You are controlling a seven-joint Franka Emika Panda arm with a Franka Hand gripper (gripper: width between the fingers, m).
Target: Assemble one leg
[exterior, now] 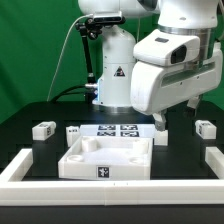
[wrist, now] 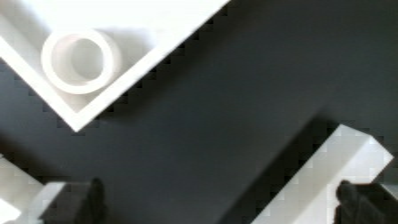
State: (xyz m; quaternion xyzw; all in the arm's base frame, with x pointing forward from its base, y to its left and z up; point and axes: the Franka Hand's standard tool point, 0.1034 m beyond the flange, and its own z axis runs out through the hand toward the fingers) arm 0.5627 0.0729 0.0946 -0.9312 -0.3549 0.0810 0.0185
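Fingers (wrist: 365, 195) spread apart, nothing between them; gripper (exterior: 160, 121) hangs low behind the white panel (exterior: 105, 157). Nearest leg (exterior: 205, 128) lies toward the exterior view's right, apart from gripper; long axis too small to judge

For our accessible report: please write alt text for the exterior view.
A white robot arm holds its open, empty gripper above a black table, near the marker board. Nearer the camera lies a recessed white square panel; four tagged legs lie loose beyond it.
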